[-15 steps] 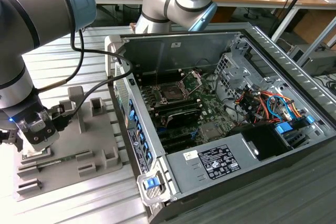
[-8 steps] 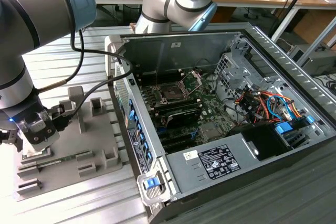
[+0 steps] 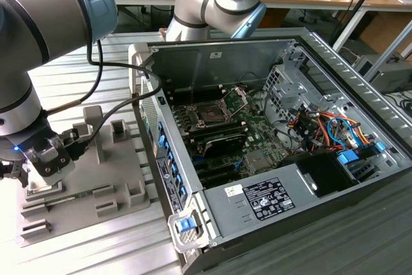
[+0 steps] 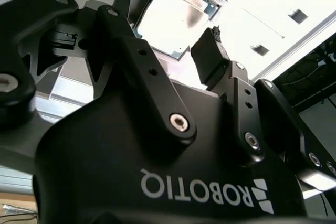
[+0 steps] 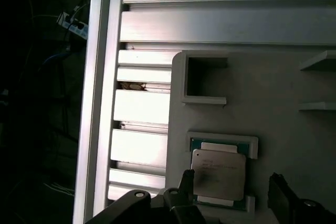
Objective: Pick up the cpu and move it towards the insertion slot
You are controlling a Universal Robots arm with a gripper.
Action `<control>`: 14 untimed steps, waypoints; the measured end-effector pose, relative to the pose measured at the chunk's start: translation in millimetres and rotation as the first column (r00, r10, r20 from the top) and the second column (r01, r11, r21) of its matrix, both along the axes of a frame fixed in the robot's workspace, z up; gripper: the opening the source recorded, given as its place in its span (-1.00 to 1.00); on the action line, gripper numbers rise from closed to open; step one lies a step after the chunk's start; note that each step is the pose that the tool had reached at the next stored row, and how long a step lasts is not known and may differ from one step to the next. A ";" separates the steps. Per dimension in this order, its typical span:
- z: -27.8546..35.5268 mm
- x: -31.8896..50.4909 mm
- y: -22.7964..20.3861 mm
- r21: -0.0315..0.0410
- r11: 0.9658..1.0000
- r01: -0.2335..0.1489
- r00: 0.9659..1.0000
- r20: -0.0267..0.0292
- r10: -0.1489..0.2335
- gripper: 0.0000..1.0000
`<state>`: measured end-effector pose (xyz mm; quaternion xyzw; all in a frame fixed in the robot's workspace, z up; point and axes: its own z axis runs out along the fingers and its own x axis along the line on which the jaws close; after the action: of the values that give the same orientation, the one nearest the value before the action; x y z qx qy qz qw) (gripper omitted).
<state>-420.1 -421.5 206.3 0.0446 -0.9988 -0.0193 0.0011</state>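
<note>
My black two-fingered pincer (image 5: pixel 231 184) is hanging spread above the small flat square silvery-topped cpu (image 5: pixel 218 174), one finger on each side, pinching nothing. The cpu is lying between raised corner guides on the grey plastic fixture plate (image 3: pixel 84 175). The square dark metal-framed insertion slot (image 3: pixel 209 113) is sitting well apart, inside the open grey metal computer case (image 3: pixel 212 62).

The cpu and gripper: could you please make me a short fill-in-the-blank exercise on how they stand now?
1. The gripper hangs over the cpu with its jaws ___.
2. The grey fixture under the cpu stands to the exterior view's ___ of the case.
3. The insertion slot sits ___ the case.
Missing words: open; left; inside.
</note>
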 end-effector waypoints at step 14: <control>-9.7 -5.1 2.8 0.007 1.000 -0.014 1.000 0.000 0.014 0.32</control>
<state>-425.3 -418.7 196.6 0.0515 -0.9984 -0.0227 0.0010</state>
